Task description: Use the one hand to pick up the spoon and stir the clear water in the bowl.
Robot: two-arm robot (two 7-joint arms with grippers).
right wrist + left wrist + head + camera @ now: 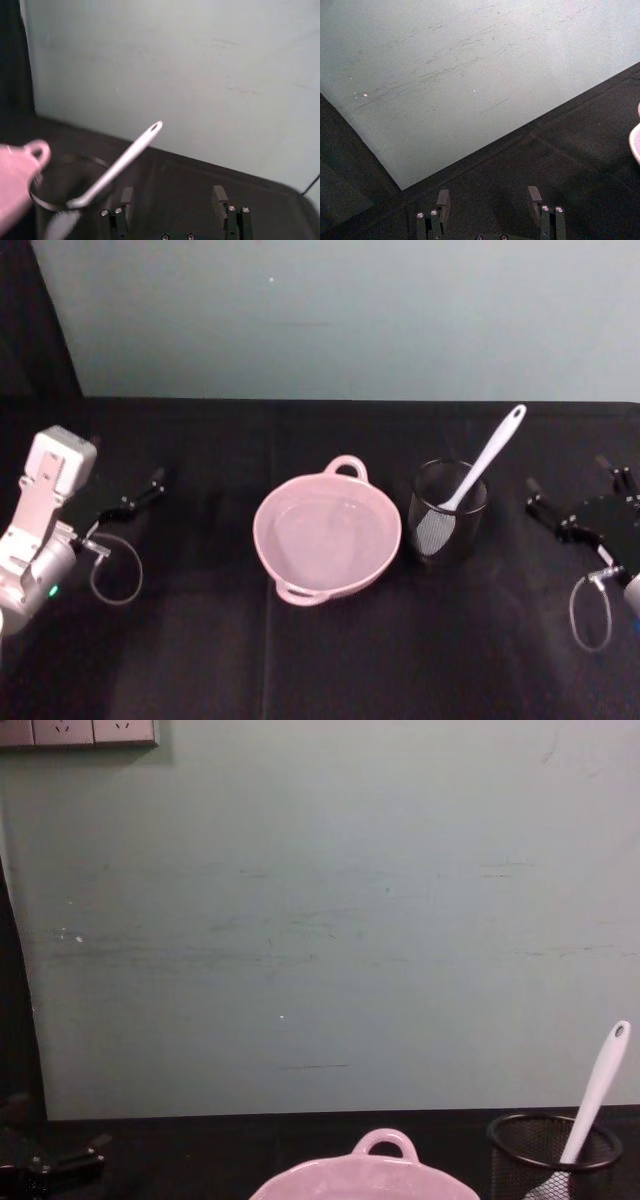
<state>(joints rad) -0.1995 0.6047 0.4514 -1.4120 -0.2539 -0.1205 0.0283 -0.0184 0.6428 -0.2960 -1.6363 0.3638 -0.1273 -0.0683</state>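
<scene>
Spoon in mesh cup, not yet picked up, both grippers empty.
Spoon (487, 460) stands tilted in cup (447, 525), just right of bowl (260, 528), handle sticking out above the cup rim. Looks light, stiff, slick plastic; best pinched on the upper handle. Right gripper (171, 196) at far right, jaws apart; left gripper (488, 199) at far left, jaws apart. Black cloth table (200, 660), pale green wall (350, 320).

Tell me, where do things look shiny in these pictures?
Head view: light glints on the bowl, faintly on the clear water; the left gripper and right gripper, both open, sit dark at the sides. Chest view: the spoon shows bright against an evenly lit wall.
</scene>
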